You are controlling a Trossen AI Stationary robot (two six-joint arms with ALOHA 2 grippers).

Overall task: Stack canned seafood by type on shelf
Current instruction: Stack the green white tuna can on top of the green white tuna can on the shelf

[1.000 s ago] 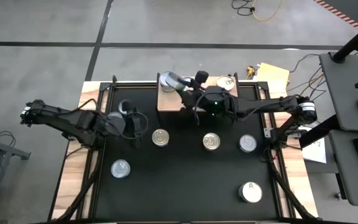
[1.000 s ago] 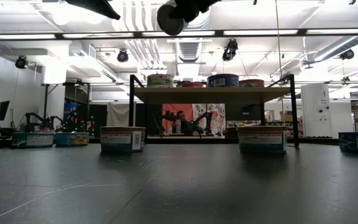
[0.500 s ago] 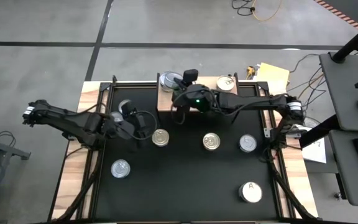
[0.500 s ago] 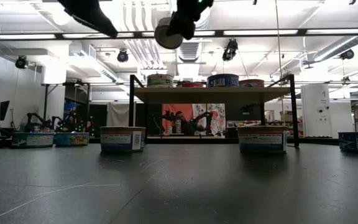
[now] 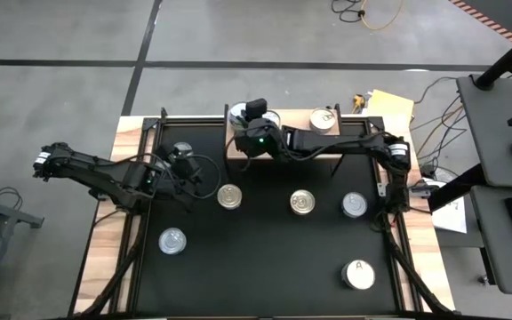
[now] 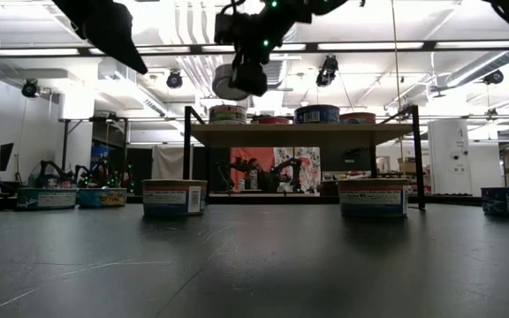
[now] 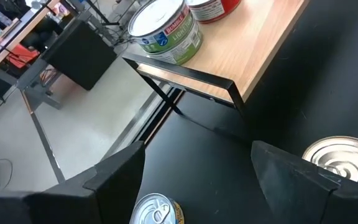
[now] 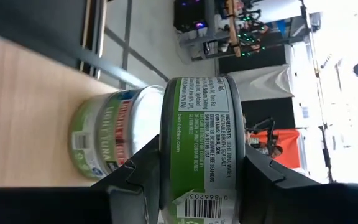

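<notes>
- The left end effector [image 5: 185,169] hovers above the left part of the black tabletop [image 5: 265,267], jaws spread wide and holding nothing. In its wrist view a silver-topped can [image 7: 156,211] lies between its fingers [image 7: 114,180] on the tabletop below, and another loose can [image 5: 229,196] sits just to its right.
- Further loose cans rest on the tabletop: one near-left [image 5: 172,240], two in the middle row [image 5: 302,202] [image 5: 355,204], and the white-topped "A" can [image 5: 359,274] near-right.
- The right end effector [image 5: 254,126] reaches across to the far-left end of the shelf [image 5: 238,149], jaws closed on a green-labelled can [image 8: 197,152]. That can hangs clear above the shelf, not yet set down.
- The deciding relation: a matching green-labelled can [image 8: 107,146] stands on the shelf's left end, directly below and slightly offset from the held one. Both are short cylinders but the held one is tilted, so I judge the held can needs levelling and a small sideways alignment, then a straight descent.
- The right arm is plainly nearer the shelf; further right along it stands another can [image 5: 324,119].
</notes>
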